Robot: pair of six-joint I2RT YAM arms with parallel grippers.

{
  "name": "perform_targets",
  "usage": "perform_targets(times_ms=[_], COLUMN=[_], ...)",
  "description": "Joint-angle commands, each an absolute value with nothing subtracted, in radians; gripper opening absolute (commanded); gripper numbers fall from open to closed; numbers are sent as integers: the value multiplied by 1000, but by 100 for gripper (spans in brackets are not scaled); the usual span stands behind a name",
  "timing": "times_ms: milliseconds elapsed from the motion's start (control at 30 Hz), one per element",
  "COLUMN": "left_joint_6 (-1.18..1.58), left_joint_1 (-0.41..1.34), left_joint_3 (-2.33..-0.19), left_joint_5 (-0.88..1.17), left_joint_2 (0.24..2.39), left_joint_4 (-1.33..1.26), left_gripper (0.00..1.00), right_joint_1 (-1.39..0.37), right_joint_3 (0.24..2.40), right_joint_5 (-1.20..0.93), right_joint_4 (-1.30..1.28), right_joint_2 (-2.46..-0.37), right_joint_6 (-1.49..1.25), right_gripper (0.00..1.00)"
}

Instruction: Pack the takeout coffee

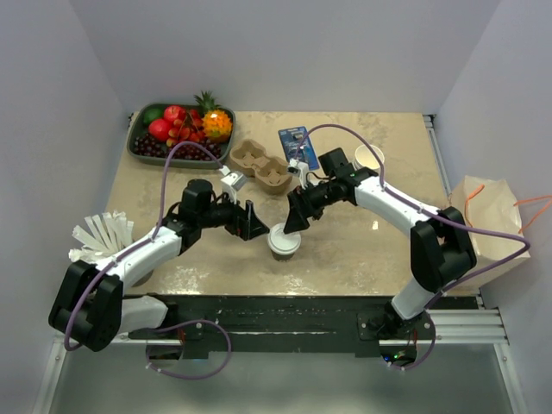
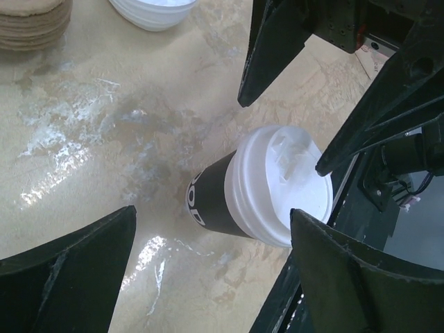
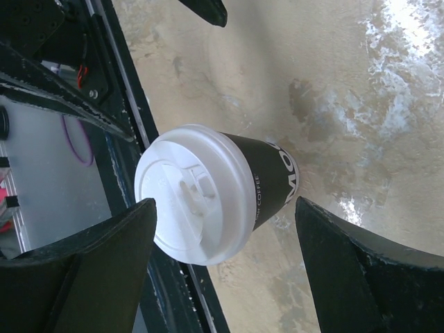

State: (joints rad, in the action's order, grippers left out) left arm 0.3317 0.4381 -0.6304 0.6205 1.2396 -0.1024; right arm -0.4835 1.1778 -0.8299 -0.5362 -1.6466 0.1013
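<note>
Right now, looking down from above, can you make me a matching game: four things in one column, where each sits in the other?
Things
1. coffee cup
2. fruit tray
3. cup carrier
4. paper bag

Places
A. off the table, on the right
B. far left corner
C. front middle
D. far half, middle

Pairs: 1-C, 2-B, 3-D, 4-A

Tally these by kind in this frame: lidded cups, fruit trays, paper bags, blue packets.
Lidded cup: 1
Fruit tray: 1
Paper bag: 1
Blue packet: 1
Total: 4
</note>
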Motion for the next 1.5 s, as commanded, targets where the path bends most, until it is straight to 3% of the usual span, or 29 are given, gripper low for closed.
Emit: perform_targets(times_ms=[0, 1000, 1467], left_joint_6=[348, 365, 318], left_joint_1=[417, 416, 416], left_joint_3=[-606, -578, -637], left_joint_5=[667, 709, 640], left_joint_2=[1215, 1312, 1358], left_joint_4=[-126, -198, -95], left_gripper=[95, 94, 93], right_joint_1=[-495, -537, -546], right_joint_3=[1218, 1227, 1232], right_joint_5=[-848, -815, -776], right_joint_4=[-523, -499, -491], right_joint_2=[-1654, -1706, -1733], right_joint_6=[83, 66, 54], right_gripper=[84, 83, 82])
